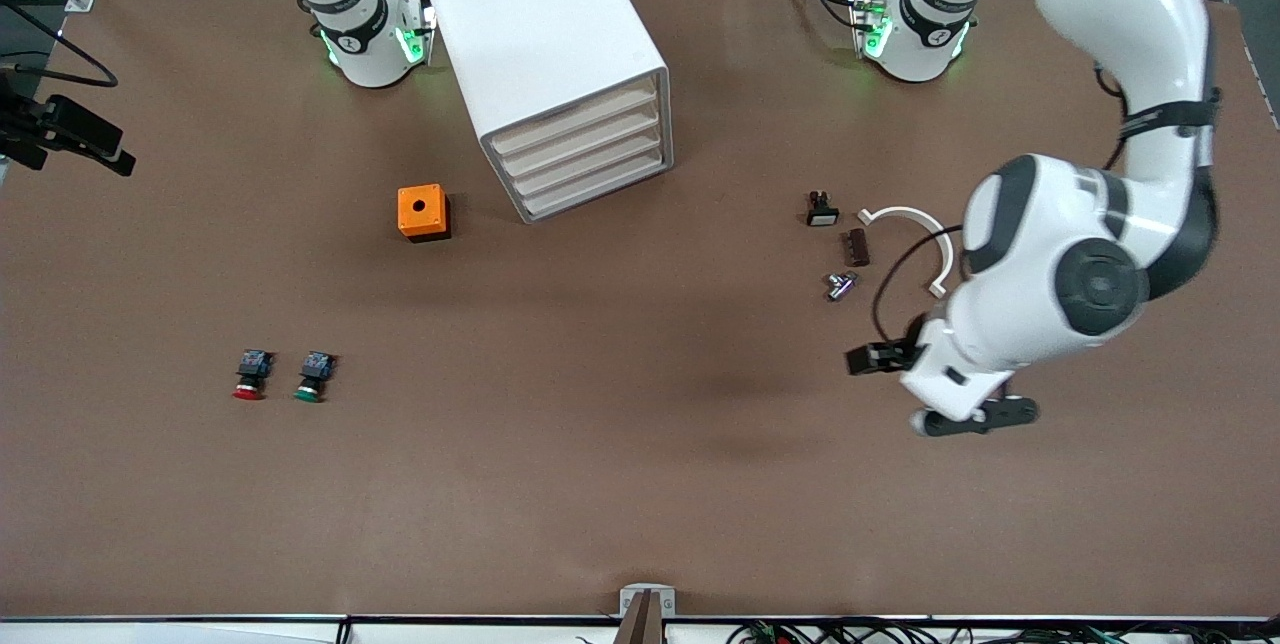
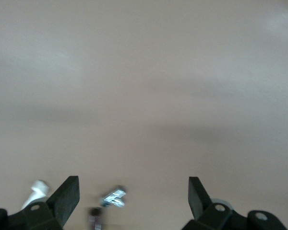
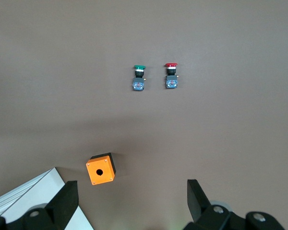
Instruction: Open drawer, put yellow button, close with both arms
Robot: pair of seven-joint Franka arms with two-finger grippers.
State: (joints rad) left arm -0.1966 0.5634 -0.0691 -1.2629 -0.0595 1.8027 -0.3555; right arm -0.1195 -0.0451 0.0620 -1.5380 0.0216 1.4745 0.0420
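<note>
The drawer (image 1: pixel 577 120) is the top one of four in the white cabinet (image 1: pixel 540 14), and all four fronts sit flush. No yellow button shows in any view. My left gripper (image 1: pixel 935 386) hangs open over the table toward the left arm's end, with nothing between its fingers. In the left wrist view the left gripper (image 2: pixel 133 196) looks down on a small silver part (image 2: pixel 114 196). My right gripper (image 3: pixel 132 199) is open and empty, high over the table beside the cabinet (image 3: pixel 33 196); it is at the left edge of the front view.
An orange box (image 1: pixel 423 212) (image 3: pixel 101 168) with a round hole stands beside the cabinet. A red-capped button (image 1: pixel 250 374) (image 3: pixel 171 74) and a green-capped button (image 1: pixel 315 376) (image 3: pixel 139 76) lie nearer the front camera. A black-and-white part (image 1: pixel 822 209), brown strip (image 1: pixel 857 247), silver part (image 1: pixel 842 285) and white curved piece (image 1: pixel 941 235) lie near the left arm.
</note>
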